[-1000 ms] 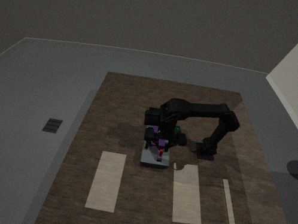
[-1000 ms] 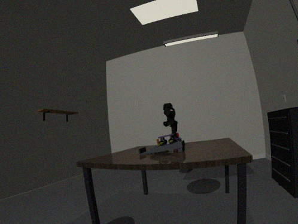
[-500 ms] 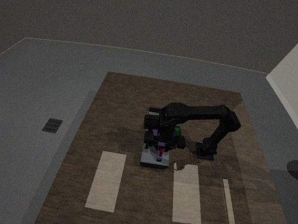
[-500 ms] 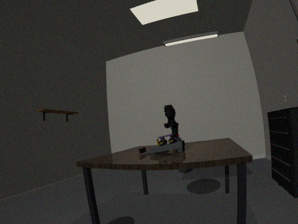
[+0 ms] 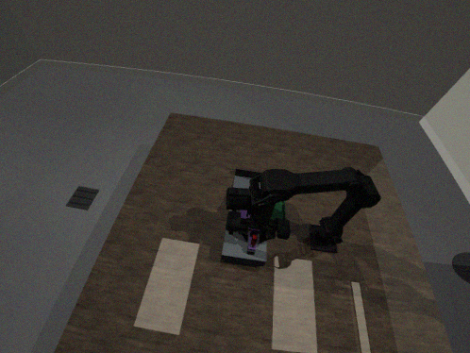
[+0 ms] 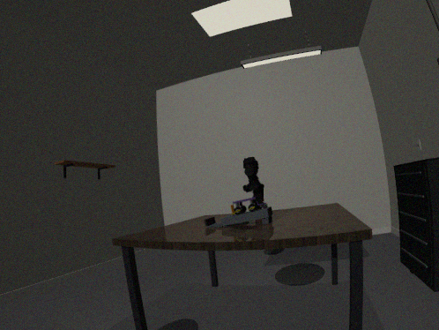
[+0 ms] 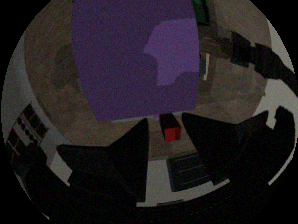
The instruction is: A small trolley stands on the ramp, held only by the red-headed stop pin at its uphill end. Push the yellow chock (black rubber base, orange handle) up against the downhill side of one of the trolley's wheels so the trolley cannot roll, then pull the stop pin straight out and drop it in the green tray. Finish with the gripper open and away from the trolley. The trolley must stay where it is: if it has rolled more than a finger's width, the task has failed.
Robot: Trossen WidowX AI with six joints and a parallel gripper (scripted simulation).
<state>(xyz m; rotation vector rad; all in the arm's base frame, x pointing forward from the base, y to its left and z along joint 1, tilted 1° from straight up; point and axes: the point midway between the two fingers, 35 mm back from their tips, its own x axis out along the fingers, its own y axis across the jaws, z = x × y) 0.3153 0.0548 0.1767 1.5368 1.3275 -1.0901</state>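
Note:
The purple trolley [image 5: 244, 214] [image 6: 243, 201] [image 7: 125, 60] stands on the grey ramp [image 5: 234, 248] [image 6: 240, 218]; the arm hides part of it in the top view. The chock's orange handle [image 6: 233, 209] stands upright just downhill of the trolley's lower wheel; whether it touches is too small to tell. The red pin head [image 5: 254, 237] [image 7: 171, 133] is upright at the uphill end. My gripper [image 7: 165, 119] is partly open, pointing down, with the red head between its separated fingertips and no visible contact. The green tray [image 5: 279, 210] [image 7: 201, 11] is beside the ramp, partly hidden by the arm.
The arm's base [image 5: 324, 243] stands to the right of the ramp in the top view. The ramp's dark low-end stop [image 5: 243, 173] [image 6: 210, 221] is beyond the trolley. Pale rectangles [image 5: 167, 286] [image 5: 293, 304] show on the wooden table [image 5: 226, 311] past the uphill end.

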